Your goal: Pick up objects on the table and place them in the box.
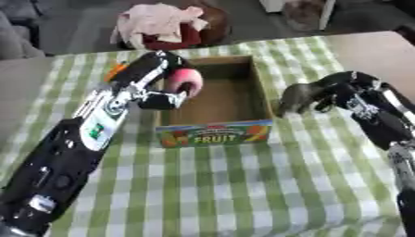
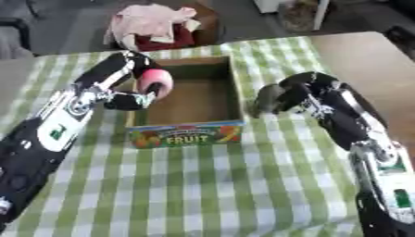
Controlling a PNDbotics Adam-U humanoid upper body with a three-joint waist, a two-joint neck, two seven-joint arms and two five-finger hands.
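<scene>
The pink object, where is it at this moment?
The pink object is in the left hand, over the left edge of the box.

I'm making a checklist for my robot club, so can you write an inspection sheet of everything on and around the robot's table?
Surface: table covered by a green and white checked cloth.
Job's things: open cardboard box labelled FRUIT, inside looks empty; pink object held at the box's left wall; grey animal-shaped toy just right of the box.
Clutter: small orange thing left of the box, partly hidden by the left arm.
Hands: left hand curled round the pink object; right hand closed on the grey toy.
Cables: nothing seen.
Surroundings: pile of pink cloth on the floor beyond the table.
</scene>
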